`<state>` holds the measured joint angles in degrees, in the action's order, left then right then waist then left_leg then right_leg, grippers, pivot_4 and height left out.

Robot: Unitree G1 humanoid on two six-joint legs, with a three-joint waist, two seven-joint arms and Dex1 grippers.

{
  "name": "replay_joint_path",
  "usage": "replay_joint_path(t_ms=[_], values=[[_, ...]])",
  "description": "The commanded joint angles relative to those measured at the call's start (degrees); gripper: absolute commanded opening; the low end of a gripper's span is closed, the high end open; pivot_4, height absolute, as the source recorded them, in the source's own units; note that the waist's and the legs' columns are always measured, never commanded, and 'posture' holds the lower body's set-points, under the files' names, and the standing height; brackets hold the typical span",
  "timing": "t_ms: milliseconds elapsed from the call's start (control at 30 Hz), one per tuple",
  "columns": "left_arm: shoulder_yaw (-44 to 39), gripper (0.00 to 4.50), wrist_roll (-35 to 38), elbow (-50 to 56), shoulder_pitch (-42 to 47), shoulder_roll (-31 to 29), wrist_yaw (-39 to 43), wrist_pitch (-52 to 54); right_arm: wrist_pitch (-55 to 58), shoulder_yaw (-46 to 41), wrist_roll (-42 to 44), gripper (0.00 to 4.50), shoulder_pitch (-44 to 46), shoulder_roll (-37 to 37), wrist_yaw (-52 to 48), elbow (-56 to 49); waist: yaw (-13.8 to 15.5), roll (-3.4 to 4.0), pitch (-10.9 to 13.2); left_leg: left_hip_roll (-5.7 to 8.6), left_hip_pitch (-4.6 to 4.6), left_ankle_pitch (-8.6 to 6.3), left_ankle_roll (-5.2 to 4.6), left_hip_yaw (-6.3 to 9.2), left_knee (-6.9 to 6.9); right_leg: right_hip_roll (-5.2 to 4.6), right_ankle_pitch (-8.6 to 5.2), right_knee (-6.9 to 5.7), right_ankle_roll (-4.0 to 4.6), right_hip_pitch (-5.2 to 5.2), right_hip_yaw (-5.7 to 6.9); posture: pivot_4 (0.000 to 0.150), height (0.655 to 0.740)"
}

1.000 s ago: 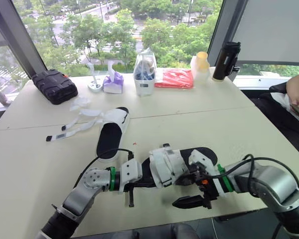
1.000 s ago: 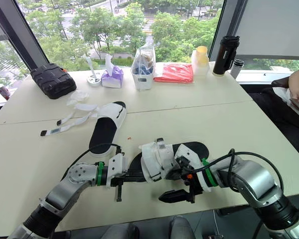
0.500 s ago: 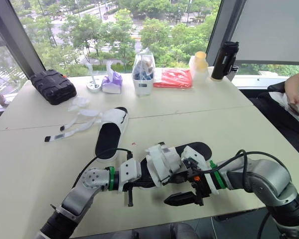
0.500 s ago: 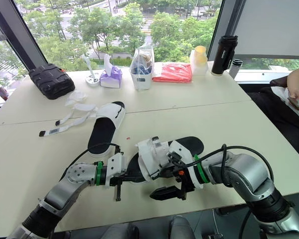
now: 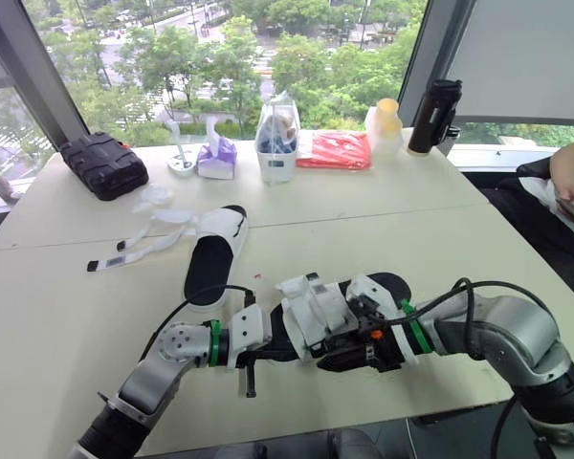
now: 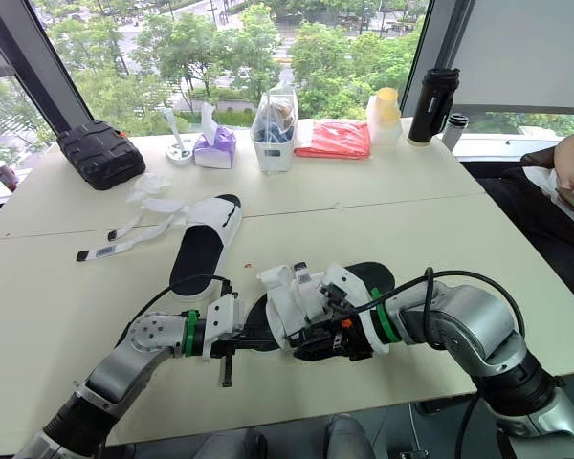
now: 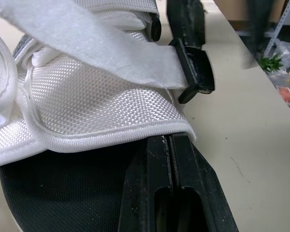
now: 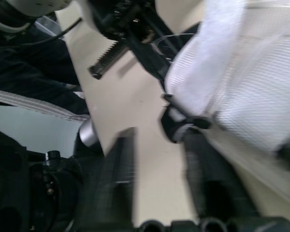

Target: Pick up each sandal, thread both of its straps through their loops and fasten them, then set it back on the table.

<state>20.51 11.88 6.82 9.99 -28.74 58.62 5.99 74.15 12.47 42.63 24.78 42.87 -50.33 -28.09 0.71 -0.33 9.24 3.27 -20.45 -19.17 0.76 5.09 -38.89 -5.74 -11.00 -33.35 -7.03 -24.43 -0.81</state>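
Note:
A black-soled sandal (image 5: 385,285) with a white mesh upper (image 5: 311,308) lies near the table's front edge between my arms. My left gripper (image 5: 266,351) is shut on the edge of its sole; in the left wrist view the two fingers (image 7: 154,193) meet under the upper, below a white strap (image 7: 101,53) ending in a black tip (image 7: 195,72). My right gripper (image 5: 340,356) is pressed against the sandal's near side under the straps, closing at a strap's black tip (image 8: 183,126); that view is blurred. The second sandal (image 5: 213,253) lies farther left with loose straps (image 5: 139,247).
Along the window side stand a black case (image 5: 103,164), a tissue box (image 5: 216,158), a clear container (image 5: 277,143), a red packet (image 5: 335,150), a yellow-lidded bottle (image 5: 386,124) and a black flask (image 5: 434,117). A person's arm (image 5: 569,172) shows at the right. The table's front edge runs just below both grippers.
My right gripper slid left against the sandal's near side and its fingers went from wide open to partly open, still closing. The left gripper kept its hold and place.

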Motion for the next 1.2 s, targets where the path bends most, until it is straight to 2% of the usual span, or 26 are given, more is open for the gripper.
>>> replay_joint_path(t_ms=[33, 333, 533, 700, 933, 1200], values=[[2.8, 0.00, -3.0, -3.0, -1.2, -0.2, -0.3, 2.7, -2.7, 2.0, 1.3, 0.01, 1.0, -1.3, -2.1, -1.4, 0.0, 0.00, 0.0, 0.00, 0.00, 0.00, 0.00, 0.00, 0.01, 0.00, -0.01, 0.00, 0.02, -0.01, 0.00, 0.150, 0.7400], [2.7, 0.00, -3.0, -2.8, -1.3, -0.2, -0.4, 2.7, -5.6, 6.7, -1.7, 0.01, -2.3, 2.2, -4.2, -0.9, 0.0, 0.00, 0.0, 0.00, 0.02, 0.00, 0.00, 0.00, 0.03, 0.01, -0.01, 0.00, 0.02, 0.00, 0.00, 0.150, 0.7400], [3.0, 0.00, -2.9, -2.6, -1.3, -0.5, -0.1, 2.7, -11.9, 13.2, -6.9, 0.01, -5.2, 8.5, -10.4, 0.1, 0.0, -0.02, 0.0, -0.01, 0.06, 0.00, 0.00, -0.01, 0.05, 0.01, -0.04, 0.01, -0.03, 0.03, 0.01, 0.150, 0.7400], [3.0, 0.00, -2.7, -2.2, -1.6, -0.6, -0.3, 2.9, -14.3, 15.0, -8.3, 0.01, -5.6, 10.7, -14.0, -0.3, 0.1, -0.09, -0.1, 0.00, 0.06, -0.02, -0.03, 0.02, 0.05, 0.01, -0.07, 0.03, -0.11, 0.06, 0.01, 0.150, 0.7400], [3.1, 0.00, -2.4, -1.4, -2.5, -1.1, -0.4, 3.3, -20.2, 17.2, -11.7, 0.01, -8.3, 18.1, -20.5, -4.6, 0.2, -0.08, -0.1, 0.03, 0.02, -0.12, -0.05, 0.05, 0.11, -0.03, -0.12, 0.14, -0.24, 0.06, 0.02, 0.150, 0.7400], [3.4, 0.00, -2.1, 0.5, -3.6, -1.7, 0.0, 4.2, -27.0, 21.8, -19.1, 0.01, -10.2, 20.6, -24.2, -5.1, 0.2, 0.04, -0.1, 0.07, 0.02, -0.34, -0.06, -0.06, 0.11, -0.11, -0.09, 0.19, -0.33, 0.02, -0.01, 0.150, 0.7400]])
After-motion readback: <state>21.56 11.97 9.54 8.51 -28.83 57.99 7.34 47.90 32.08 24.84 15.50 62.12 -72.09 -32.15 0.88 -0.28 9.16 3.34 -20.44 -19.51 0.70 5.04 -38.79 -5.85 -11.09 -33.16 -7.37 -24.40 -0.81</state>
